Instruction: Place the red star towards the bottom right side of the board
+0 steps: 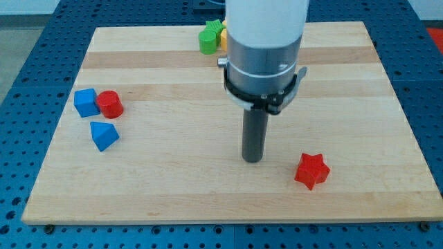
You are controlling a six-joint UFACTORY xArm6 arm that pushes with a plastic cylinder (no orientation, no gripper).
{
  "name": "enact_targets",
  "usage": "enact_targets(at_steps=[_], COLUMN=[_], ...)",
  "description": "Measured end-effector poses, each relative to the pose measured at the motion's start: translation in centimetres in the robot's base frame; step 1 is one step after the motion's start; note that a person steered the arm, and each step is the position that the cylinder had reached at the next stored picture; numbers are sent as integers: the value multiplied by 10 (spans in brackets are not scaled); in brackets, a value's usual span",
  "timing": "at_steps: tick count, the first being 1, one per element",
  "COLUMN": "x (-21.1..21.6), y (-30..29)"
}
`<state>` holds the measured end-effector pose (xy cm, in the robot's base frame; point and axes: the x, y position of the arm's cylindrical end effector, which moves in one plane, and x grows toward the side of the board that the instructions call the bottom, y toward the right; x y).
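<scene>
The bench [173, 200] is a big wooden board, and most of it is bare. The arm [266, 41] hangs over the middle and hides part of the top edge. There is no gripper here, so nothing opens, shuts or holds anything. The arm only has a dark rod, and my tip [252, 160] rests on the wood.

The red star [311, 171] sits low on the view's right, near my tip but not touching it. It looks like it is almost where it should be.

What could go wrong? The star is close to the bottom edge. A push that is too hard or too long could send it off the board. A push that hits one of its points could spin it or let it slip past my tip.

The other blocks are far off. The blue cube [86, 102] touches the red round block [109, 104], with a blue wedge [104, 135] just below, on the view's left. A green block [210, 37] sits at the top, with a bit of yellow block [223, 37] beside it.
</scene>
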<state>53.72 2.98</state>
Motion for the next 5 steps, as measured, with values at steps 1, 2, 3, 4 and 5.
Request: enact_targets(at_steps=[1, 2, 3, 4, 5], x=[19, 19, 19, 19, 22], y=[10, 52, 93, 92, 7])
